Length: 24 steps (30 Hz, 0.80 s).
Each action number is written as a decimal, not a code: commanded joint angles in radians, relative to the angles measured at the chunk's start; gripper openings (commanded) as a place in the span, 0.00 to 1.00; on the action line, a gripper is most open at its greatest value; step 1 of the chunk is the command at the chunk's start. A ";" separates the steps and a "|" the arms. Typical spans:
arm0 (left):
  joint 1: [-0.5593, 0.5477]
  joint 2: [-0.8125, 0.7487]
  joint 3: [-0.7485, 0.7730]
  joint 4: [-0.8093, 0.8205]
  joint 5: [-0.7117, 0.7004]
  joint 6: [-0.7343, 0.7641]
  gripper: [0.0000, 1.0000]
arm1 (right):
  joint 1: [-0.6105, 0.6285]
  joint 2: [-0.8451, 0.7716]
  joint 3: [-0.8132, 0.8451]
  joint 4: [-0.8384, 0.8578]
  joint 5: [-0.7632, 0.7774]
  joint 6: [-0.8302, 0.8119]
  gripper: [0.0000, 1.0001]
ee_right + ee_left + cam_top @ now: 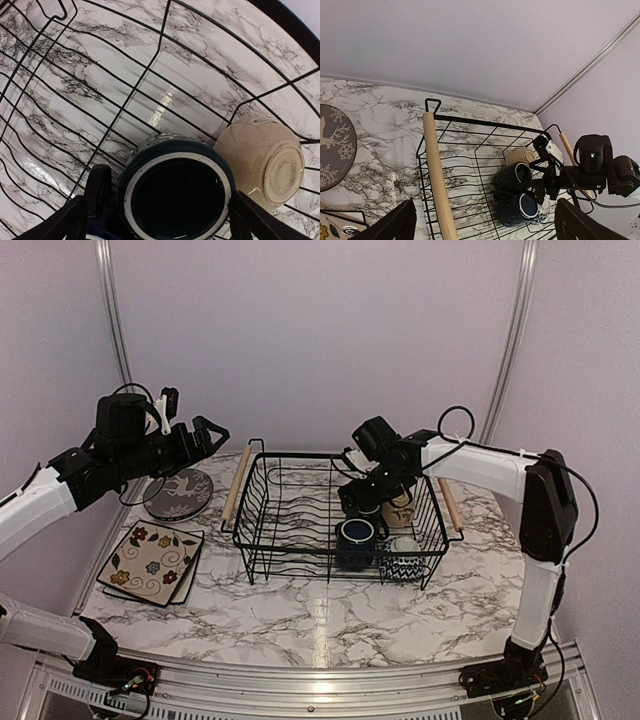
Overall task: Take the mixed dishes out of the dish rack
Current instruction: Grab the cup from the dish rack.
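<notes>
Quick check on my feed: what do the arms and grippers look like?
White link shells with black joints on the left arm and right arm, black cables looping outside. The left gripper and right gripper are black, with flat tapered fingers.

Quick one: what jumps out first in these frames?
The black wire dish rack sits mid-table, with the right gripper down inside it, fingers straddling a dark blue mug beside a beige bowl. The left gripper hangs open in the air at the left, near the grey deer plate, with the square floral plates in front.
</notes>
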 commanded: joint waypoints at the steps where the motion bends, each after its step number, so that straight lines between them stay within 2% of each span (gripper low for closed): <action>1: -0.006 -0.017 -0.008 0.022 0.007 0.006 0.99 | -0.001 0.039 0.038 -0.040 0.078 0.025 0.95; 13: -0.009 -0.031 -0.020 0.026 0.016 0.001 0.99 | -0.002 0.073 0.023 0.009 0.127 0.046 0.96; 21: -0.010 -0.054 -0.040 0.025 0.008 -0.015 0.99 | -0.016 0.078 0.011 0.038 0.127 0.052 0.84; 24: -0.011 -0.054 -0.049 0.034 0.010 -0.022 0.99 | -0.023 0.068 0.003 0.042 0.124 0.046 0.75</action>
